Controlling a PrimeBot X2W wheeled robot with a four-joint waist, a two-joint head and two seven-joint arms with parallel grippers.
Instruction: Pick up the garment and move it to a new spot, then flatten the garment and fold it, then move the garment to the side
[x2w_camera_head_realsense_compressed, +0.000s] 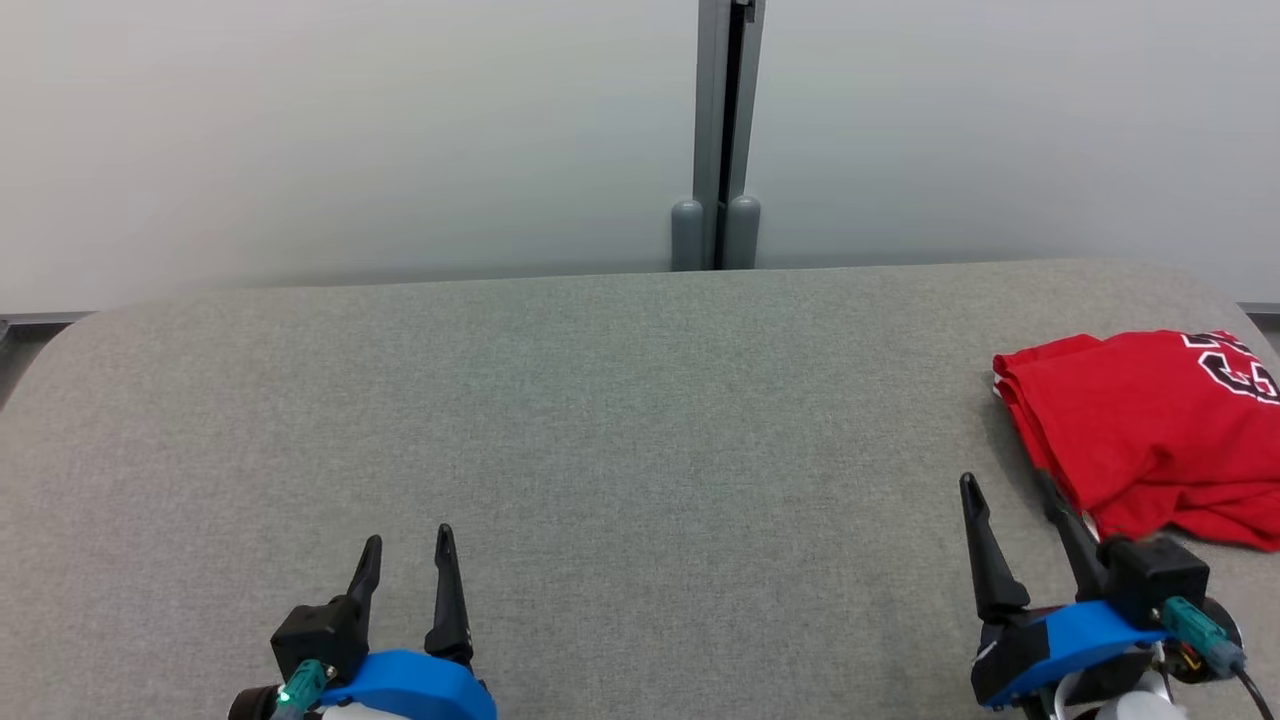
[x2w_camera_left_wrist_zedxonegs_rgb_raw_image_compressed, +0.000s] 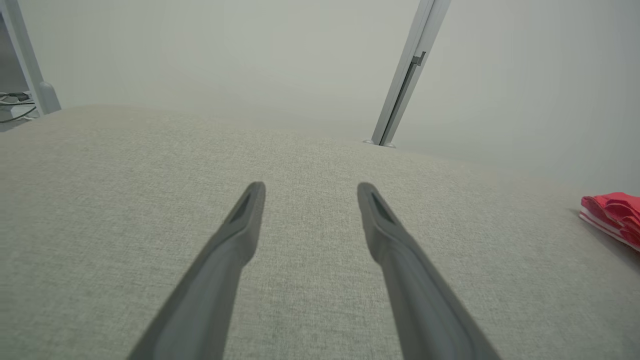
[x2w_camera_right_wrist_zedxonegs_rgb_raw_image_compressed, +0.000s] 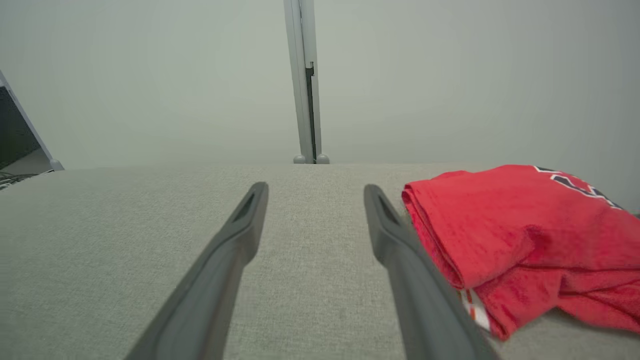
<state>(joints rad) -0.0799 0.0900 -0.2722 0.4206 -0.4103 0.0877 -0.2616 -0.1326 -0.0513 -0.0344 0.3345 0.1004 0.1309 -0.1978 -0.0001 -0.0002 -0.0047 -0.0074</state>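
Observation:
A red garment (x2w_camera_head_realsense_compressed: 1150, 435) with black and white lettering lies bunched in folds at the right edge of the grey fabric surface (x2w_camera_head_realsense_compressed: 620, 430). In the right wrist view the garment (x2w_camera_right_wrist_zedxonegs_rgb_raw_image_compressed: 510, 235) lies just right of my right fingers. My right gripper (x2w_camera_head_realsense_compressed: 1008, 485) stands open at the lower right, its right finger close beside the garment's near left edge, nothing between the fingers. My left gripper (x2w_camera_head_realsense_compressed: 408, 540) is open at the lower left, far from the cloth, empty. The left wrist view catches the garment (x2w_camera_left_wrist_zedxonegs_rgb_raw_image_compressed: 612, 216) at its far right edge.
A pale wall runs behind the surface, with a grey vertical post (x2w_camera_head_realsense_compressed: 725, 130) at the middle back. The surface's far corners are rounded and its right edge runs out of view just beyond the garment. Cables (x2w_camera_left_wrist_zedxonegs_rgb_raw_image_compressed: 15, 100) lie beyond the left end.

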